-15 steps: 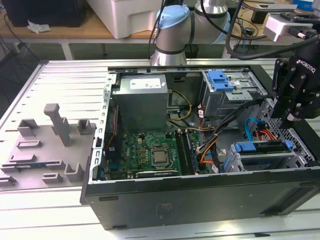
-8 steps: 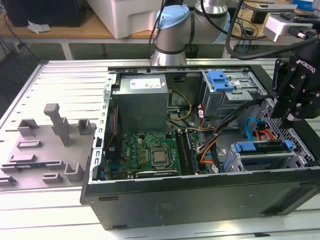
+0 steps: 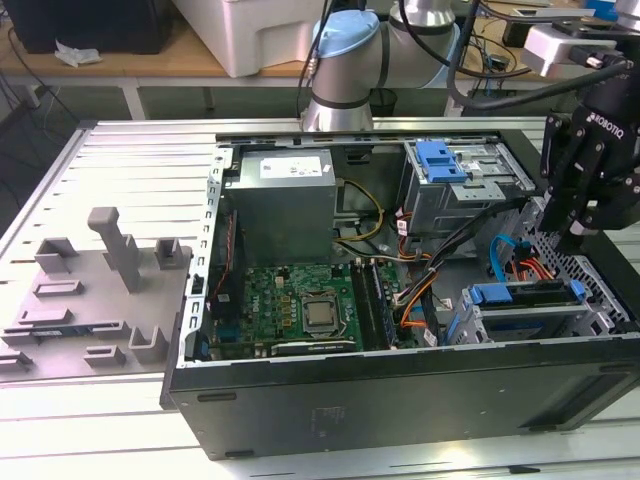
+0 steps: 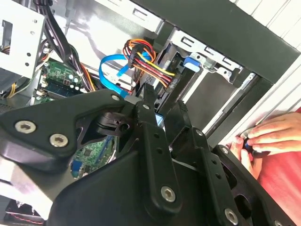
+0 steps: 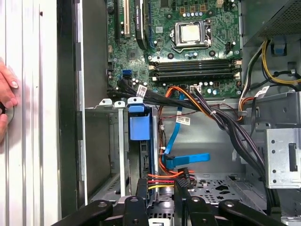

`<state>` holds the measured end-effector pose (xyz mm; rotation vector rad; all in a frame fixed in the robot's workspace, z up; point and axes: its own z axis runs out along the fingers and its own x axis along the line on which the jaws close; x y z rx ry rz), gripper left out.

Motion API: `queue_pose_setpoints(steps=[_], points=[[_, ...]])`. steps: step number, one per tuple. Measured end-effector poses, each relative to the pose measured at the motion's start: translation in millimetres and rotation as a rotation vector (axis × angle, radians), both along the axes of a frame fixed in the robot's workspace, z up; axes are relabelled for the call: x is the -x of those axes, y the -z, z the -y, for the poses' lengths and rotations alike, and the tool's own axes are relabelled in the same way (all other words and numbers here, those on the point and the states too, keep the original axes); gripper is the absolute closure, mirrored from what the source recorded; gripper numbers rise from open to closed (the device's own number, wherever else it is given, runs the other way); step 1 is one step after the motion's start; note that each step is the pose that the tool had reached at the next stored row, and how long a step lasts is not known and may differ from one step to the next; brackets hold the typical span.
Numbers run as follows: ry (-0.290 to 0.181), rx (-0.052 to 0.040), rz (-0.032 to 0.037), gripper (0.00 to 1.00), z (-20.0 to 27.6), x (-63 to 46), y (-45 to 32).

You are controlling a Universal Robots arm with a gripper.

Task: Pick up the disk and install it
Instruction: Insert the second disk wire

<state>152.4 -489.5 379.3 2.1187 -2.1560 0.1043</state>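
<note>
The disk stands on edge in the drive bay at the case's front corner, on the exterior view's right. Its blue carrier frame runs along the top, and the blue carrier end shows in both wrist views. My gripper hangs just above the disk's far end, where the red and yellow cables cross. The gripper is open by a narrow gap, with nothing pinched between its fingers.
The open computer case holds a grey power-supply box, a motherboard and an upper cage with a blue latch. Loose blue and orange cables lie beside the bay. A person's hand rests on the table beside the case. A grey fixture stands left.
</note>
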Motion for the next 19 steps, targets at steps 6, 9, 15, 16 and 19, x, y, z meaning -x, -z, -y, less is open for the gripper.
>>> queue_pose_setpoints(steps=[6, 9, 15, 16, 19], points=[[-0.002, 0.0047, 0.0, 0.63, -5.8, 7.4, 2.6], [-0.004, 0.0058, 0.0, 0.63, -11.0, 9.0, 4.1], [-0.013, 0.0102, 0.0001, 0.63, -13.9, 13.7, 6.4], [-0.015, 0.0104, 0.0001, 0.63, -13.9, 14.2, 6.7], [-0.021, 0.0105, 0.0002, 0.63, -13.9, 16.3, 7.9]])
